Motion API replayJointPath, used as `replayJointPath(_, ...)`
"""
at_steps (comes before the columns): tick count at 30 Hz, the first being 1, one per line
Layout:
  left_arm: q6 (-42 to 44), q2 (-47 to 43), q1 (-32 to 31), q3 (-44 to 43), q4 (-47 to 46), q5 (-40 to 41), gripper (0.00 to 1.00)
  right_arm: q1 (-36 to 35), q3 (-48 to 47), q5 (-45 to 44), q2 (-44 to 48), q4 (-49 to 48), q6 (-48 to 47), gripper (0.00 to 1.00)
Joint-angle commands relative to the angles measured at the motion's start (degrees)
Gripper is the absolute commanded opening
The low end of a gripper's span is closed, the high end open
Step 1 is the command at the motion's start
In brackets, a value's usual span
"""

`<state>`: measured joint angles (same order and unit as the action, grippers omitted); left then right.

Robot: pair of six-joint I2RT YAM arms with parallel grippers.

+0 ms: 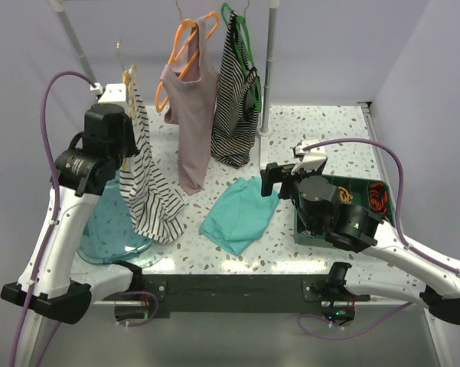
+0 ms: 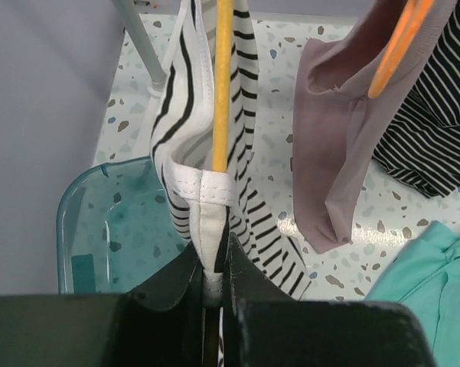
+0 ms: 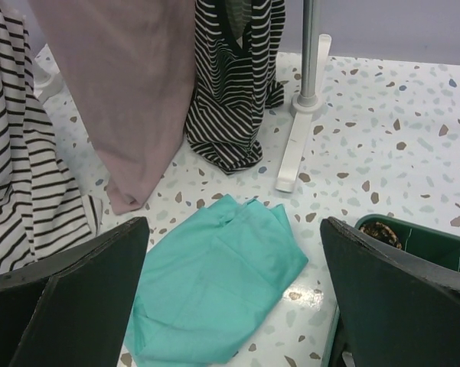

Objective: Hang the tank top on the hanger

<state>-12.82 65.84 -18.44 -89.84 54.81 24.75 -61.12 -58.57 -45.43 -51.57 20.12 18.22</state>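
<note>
The white tank top (image 1: 149, 180) with thin black stripes hangs at the left, its hem trailing on the table. In the left wrist view its strap (image 2: 202, 183) loops over the yellow hanger (image 2: 223, 84), whose top shows in the top view (image 1: 127, 76). My left gripper (image 2: 212, 279) is shut on the white strap hem, raised high at the left (image 1: 107, 134). My right gripper (image 3: 233, 298) is open and empty, above the table's right half (image 1: 279, 177).
A folded teal cloth (image 1: 239, 214) lies mid-table (image 3: 214, 287). A dusty-pink top (image 1: 190, 115) on an orange hanger and a dense-striped top (image 1: 236, 107) on a green hanger hang from the rack pole (image 1: 269, 69). A teal bin (image 1: 111, 225) stands left, a green tray (image 1: 360, 206) right.
</note>
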Motion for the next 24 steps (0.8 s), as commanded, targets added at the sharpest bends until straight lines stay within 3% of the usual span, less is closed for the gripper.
replayJointPath(1,2.36,3.05,6.65,-6.74,-7.79,-11.9,0.0,-0.22,0.03,0.6,0.77,0.53,1.03,0.99)
replayJointPath(13,2.09,13.34,10.96,-25.38,-2.52,-16.67,0.0,-0.22,-0.23,1.31,0.24,0.62,1.82,0.99)
replayJointPath(24,2.53,10.88,14.21,-10.45,-11.03,-21.5,0.0,-0.31,0.21,2.28,-0.63,0.71,2.7,0.99)
